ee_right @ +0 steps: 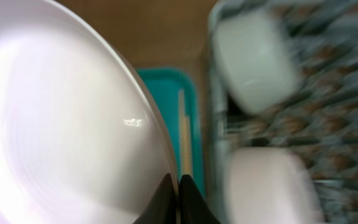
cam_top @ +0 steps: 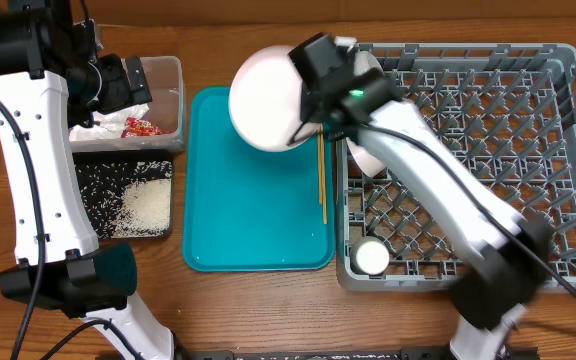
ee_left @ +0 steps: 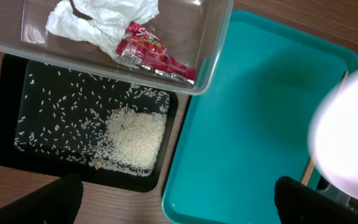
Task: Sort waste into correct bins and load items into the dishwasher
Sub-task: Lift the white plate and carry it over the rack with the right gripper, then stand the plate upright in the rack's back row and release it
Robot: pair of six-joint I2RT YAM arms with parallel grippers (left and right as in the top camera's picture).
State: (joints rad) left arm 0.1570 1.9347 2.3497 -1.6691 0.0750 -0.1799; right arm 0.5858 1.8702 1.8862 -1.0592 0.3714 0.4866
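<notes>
My right gripper [cam_top: 313, 105] is shut on the rim of the white round plate [cam_top: 268, 98], holding it raised and tilted over the far end of the teal tray [cam_top: 258, 215]; the plate fills the left part of the right wrist view [ee_right: 61, 118] with the fingers [ee_right: 179, 186] pinching its edge. The chopsticks [cam_top: 322, 180] lie along the tray's right side. Two white bowls [ee_right: 257, 59] [ee_right: 266, 186] and a small white cup [cam_top: 372, 257] sit in the grey dish rack [cam_top: 488, 150]. My left gripper [ee_left: 179, 205] is open and empty above the bins. The clear tub [ee_left: 213, 56] holds napkins [ee_left: 101, 22] and the red wrapper [ee_left: 151, 53]. The black tray [ee_left: 8, 112] holds rice [ee_left: 132, 140].
The bins stand at the left, the teal tray in the middle, the rack at the right, close together on the wooden table [cam_top: 268, 310]. The right arm reaches across the rack's left part.
</notes>
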